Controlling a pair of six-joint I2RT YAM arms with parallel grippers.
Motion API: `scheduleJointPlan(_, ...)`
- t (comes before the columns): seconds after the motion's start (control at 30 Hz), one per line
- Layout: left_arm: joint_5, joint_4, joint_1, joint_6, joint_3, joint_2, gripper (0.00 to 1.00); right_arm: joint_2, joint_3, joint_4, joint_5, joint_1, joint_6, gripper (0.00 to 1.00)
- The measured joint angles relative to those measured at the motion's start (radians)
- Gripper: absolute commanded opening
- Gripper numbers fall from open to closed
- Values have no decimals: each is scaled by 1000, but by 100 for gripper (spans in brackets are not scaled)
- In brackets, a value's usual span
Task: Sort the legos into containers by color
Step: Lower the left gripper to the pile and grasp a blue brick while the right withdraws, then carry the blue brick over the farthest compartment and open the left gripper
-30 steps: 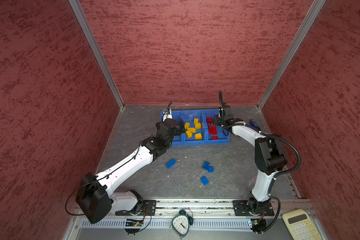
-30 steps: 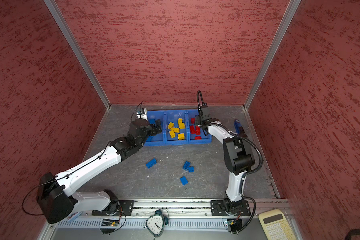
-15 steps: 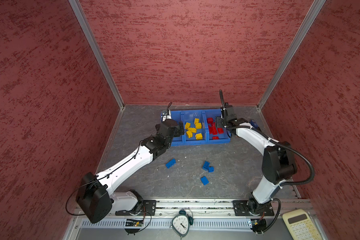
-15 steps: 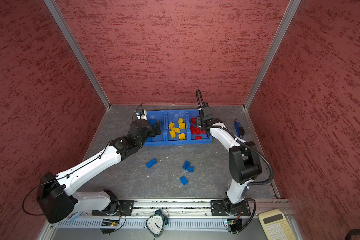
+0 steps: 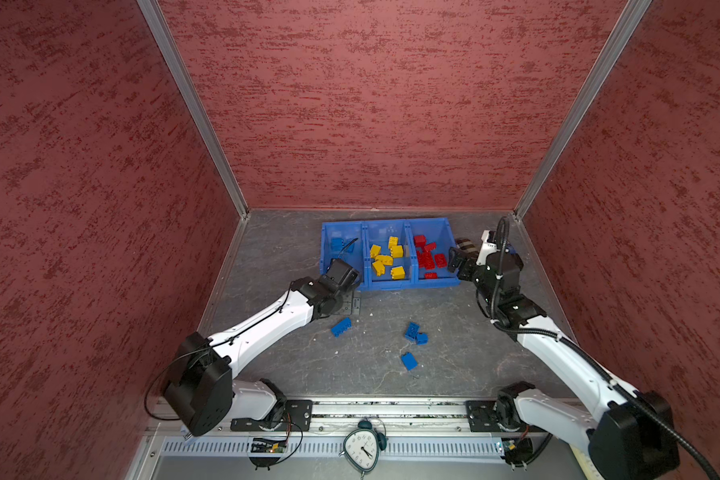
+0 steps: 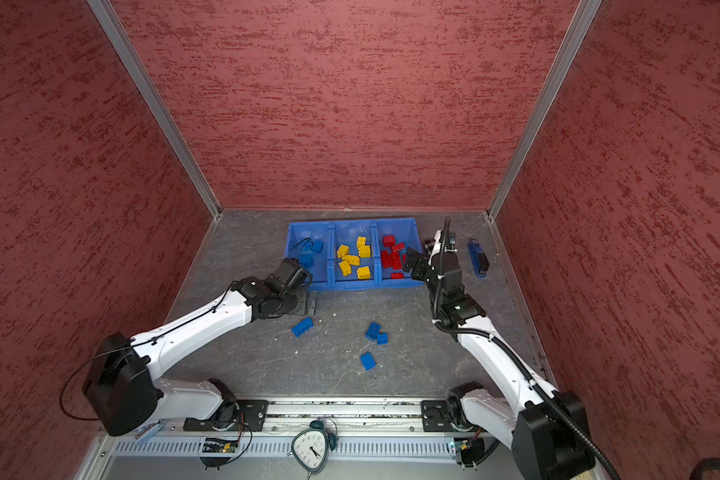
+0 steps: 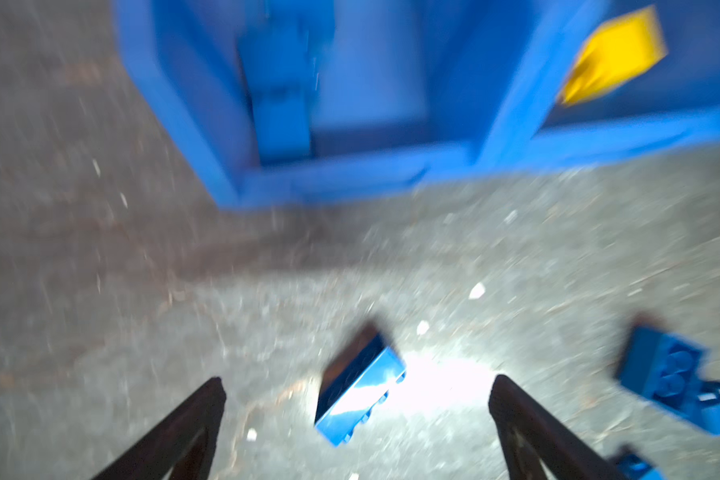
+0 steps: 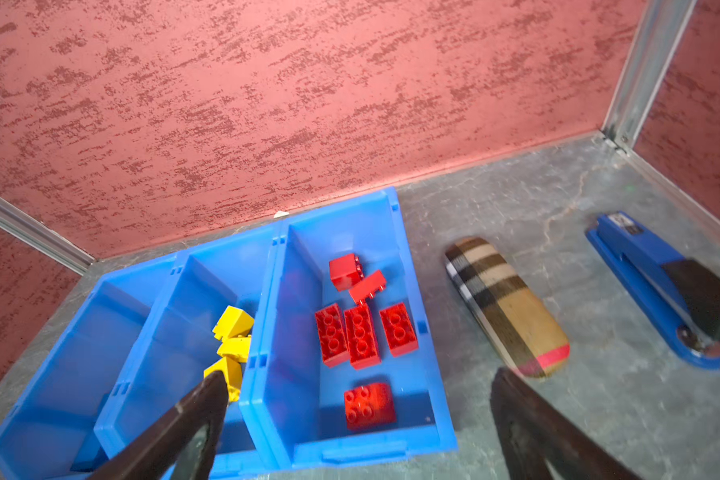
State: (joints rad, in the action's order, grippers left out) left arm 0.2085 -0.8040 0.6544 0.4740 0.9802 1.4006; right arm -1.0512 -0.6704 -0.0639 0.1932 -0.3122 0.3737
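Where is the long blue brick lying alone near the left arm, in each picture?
In a top view: long blue brick on the floor beside the left arm.
In a top view: same place.
Left wrist: just ahead of the open left pincer.
Right wrist: not in it.
Shared landmark: the blue bins.

I'm seeing the left arm (image 5: 267,328) stretching forward and low, left pincer (image 7: 356,386) pointing down at the counter (image 7: 100,270), jaws spread wide. Right arm (image 5: 558,357) is reaching forward, right pincer (image 8: 358,376) hanging with jaws wide too, both gripping nothing.
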Motion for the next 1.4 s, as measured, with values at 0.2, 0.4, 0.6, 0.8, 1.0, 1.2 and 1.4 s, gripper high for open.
scheduleJointPlan(0.2, -41, -95, 11, 9, 11, 167, 96, 39, 28, 24, -6, 0, 40, 99)
scheduleJointPlan(0.4, -65, -119, 13, -12, 59, 287, 92, 57, 28, 84, -33, 0, 61, 99)
scheduleJointPlan(0.6, -133, -68, 5, -61, 58, 330, 85, 57, 28, 85, -36, 0, 77, 99)
scheduleJointPlan(0.8, -197, -17, -2, -104, 47, 330, 69, 56, 28, 85, -34, 0, 84, 99)
scheduleJointPlan(1.0, -213, -11, 9, -138, 42, 327, 53, 47, 28, 86, -30, 0, 94, 99)
scheduleJointPlan(1.2, -235, 7, 24, -151, 16, 305, 36, 47, 28, 87, -23, 0, 102, 99)
scheduleJointPlan(1.4, -258, 40, 45, -152, -10, 279, 18, 39, 28, 84, -23, 0, 101, 99)
